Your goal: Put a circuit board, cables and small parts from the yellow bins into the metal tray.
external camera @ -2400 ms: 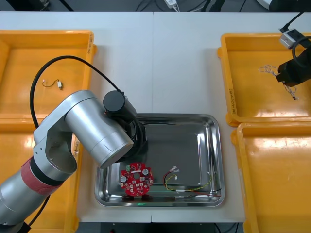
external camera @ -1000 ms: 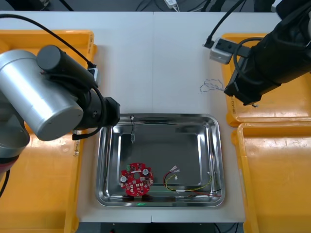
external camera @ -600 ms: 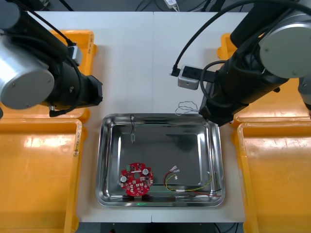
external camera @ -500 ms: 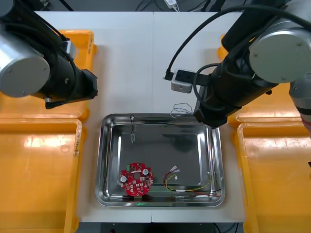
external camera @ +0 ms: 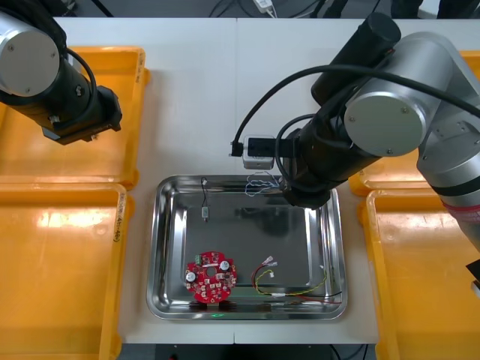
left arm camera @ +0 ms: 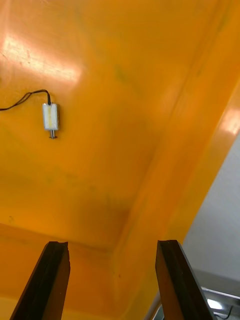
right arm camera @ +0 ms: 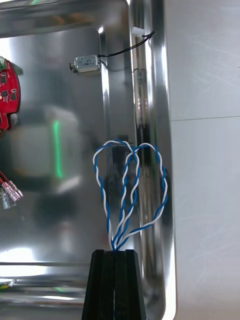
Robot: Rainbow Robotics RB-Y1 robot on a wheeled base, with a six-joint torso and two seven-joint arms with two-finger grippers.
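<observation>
The right gripper (right arm camera: 114, 251) is positioned over the far rim of the metal tray (external camera: 154, 247), toward the tray's right half. Its jaws are pressed together on one end of the blue and white cable (right arm camera: 118, 232). The cable's loops fan out from the fingertips across the tray's inner wall and rim. We cannot tell whether they touch the metal.

Inside the tray we find three items:
- a round red circuit board (external camera: 211, 279) near the near edge, left of centre
- a red and yellow cable (external camera: 289, 285) to the board's right
- a small metal part (external camera: 205, 213) with a black lead, close to the far rim

The left gripper (left arm camera: 111, 243) hovers over the far left yellow bin (external camera: 22, 150), above the bin's corner nearest the tray. Its jaws are spread, with nothing between them. A second small metal part (left arm camera: 51, 117), also with a black lead, lies on the bin floor, well apart from the fingers
</observation>
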